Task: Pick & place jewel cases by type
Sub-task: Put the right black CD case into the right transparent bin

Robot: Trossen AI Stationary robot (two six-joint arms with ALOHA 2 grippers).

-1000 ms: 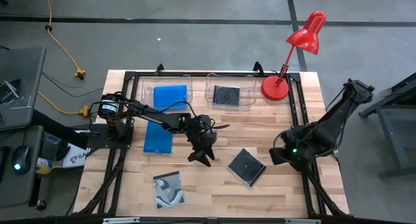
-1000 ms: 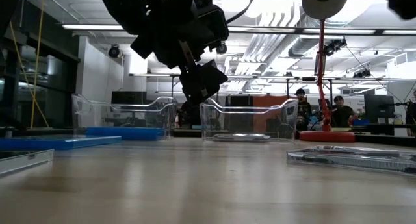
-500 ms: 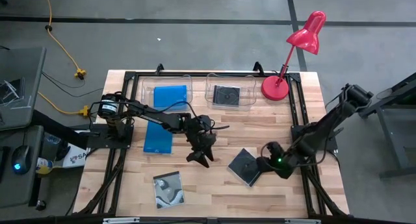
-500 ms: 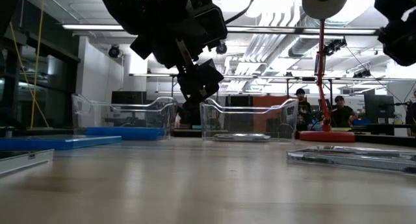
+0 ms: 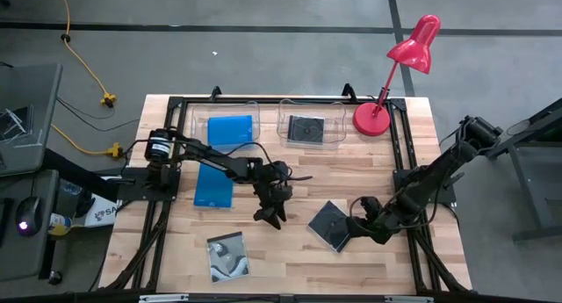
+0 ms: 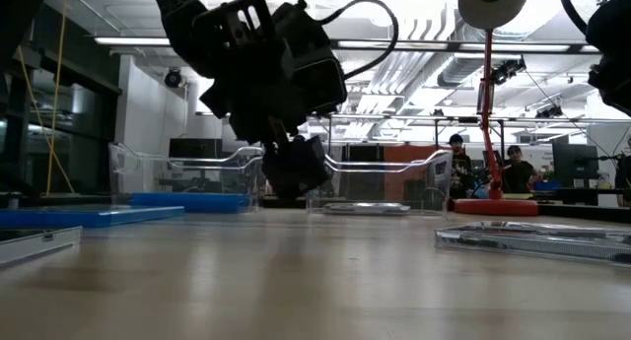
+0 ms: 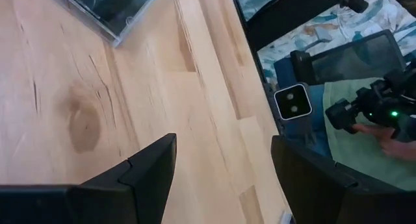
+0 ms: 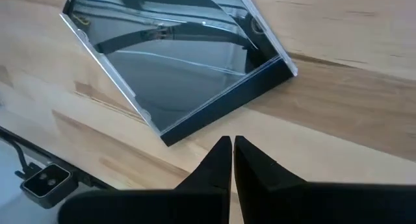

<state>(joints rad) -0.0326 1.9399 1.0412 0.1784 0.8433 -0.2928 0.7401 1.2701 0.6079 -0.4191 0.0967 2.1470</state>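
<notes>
Five jewel cases show on the desk (image 5: 351, 154): two blue, one in the left tub (image 5: 229, 128) and one at nine o'clock (image 5: 213, 186); two black, one in the right tub (image 5: 306, 128) and one at four o'clock (image 5: 332, 225); one swirl-covered at seven o'clock (image 5: 227, 256). The left pincer (image 5: 271, 214) hangs partly open and empty mid-desk; the right pincer (image 5: 357, 227), closed and empty, sits just beside the four o'clock black case

Even, diffuse overhead light on the tabletop (image 5: 386, 167) in the high view, with soft, short shadows. In the low view, bright ceiling strip lights (image 6: 414, 44) backlight the left arm (image 6: 261, 69), leaving it a dark silhouette; the near wood is blurred and carries a pale sheen. In the right wrist view, the black jewel case (image 8: 179, 62) mirrors streaks of light
</notes>
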